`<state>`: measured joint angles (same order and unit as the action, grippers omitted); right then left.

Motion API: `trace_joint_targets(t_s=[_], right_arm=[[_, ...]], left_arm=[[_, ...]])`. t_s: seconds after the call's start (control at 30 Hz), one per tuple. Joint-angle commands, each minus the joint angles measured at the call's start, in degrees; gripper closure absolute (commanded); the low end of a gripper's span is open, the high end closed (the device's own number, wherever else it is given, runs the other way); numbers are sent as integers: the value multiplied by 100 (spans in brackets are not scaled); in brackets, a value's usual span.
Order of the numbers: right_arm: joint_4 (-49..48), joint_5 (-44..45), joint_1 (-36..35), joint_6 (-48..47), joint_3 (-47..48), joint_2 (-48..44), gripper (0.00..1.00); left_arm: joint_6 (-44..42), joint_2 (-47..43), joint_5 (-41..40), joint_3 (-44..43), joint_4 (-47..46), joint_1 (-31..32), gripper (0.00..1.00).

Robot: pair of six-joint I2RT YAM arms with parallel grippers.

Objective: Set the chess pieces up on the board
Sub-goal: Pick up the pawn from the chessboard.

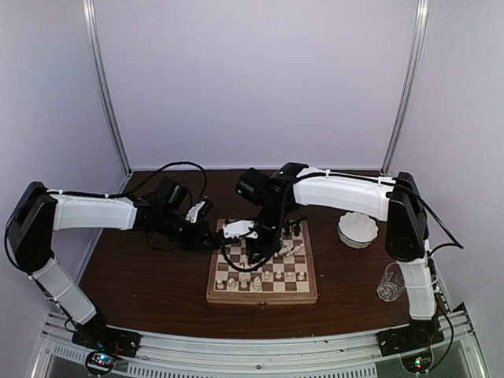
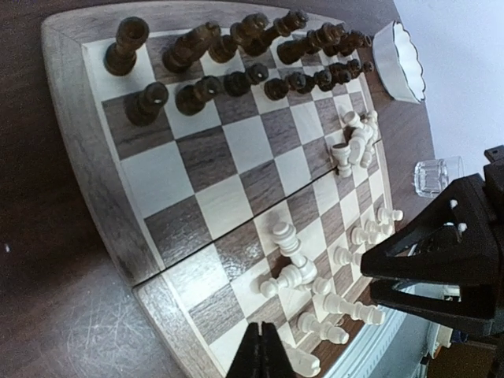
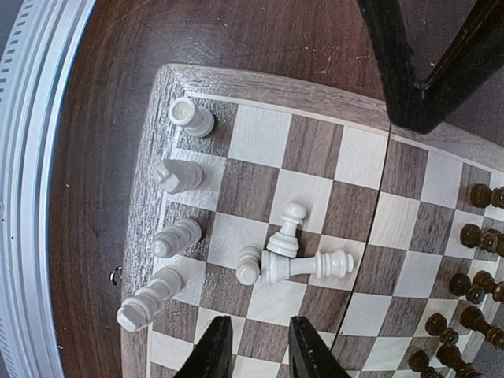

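Note:
The board [image 1: 264,298] lies between my two arms. Dark chess pieces [image 2: 236,47] stand in two rows along its far side. Cream-white chess pieces [image 3: 177,236] stand along the near edge. A tall white one [image 3: 309,265] lies flat mid-board, touching a leaning pawn [image 3: 287,233] and a third piece [image 3: 248,266]. More white pieces [image 2: 356,142] are heaped toward the bowl side. My left gripper [image 2: 264,350] hovers over the board's corner, shut with nothing in it. My right gripper [image 3: 264,346] hangs above the fallen trio, jaws apart and empty.
A white scalloped bowl [image 1: 357,228] sits right of the board, and a clear glass [image 1: 390,283] stands nearer the right arm's base. The dark wooden table [image 1: 142,276] ends at a metal rail [image 3: 31,197] along its near edge. Both wrists are close together above the board.

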<state>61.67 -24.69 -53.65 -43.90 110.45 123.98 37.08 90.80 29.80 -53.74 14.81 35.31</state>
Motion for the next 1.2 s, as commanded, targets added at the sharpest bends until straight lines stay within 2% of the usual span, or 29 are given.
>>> trace_joint_targets(t_s=[0.0,0.17,0.47,1.17], right_arm=[[-28,-13,-58,-233,143,105,72],[-68,27,-91,-299,164,205,67],[-64,104,-215,-444,222,380,67],[-264,394,-286,-384,99,519,77]], left_arm=[[697,289,521,201,-1132,20,100],[1044,611,717,272,-1677,36,100],[1451,879,907,394,-2087,61,100],[1614,1207,1100,417,-2154,349,100]])
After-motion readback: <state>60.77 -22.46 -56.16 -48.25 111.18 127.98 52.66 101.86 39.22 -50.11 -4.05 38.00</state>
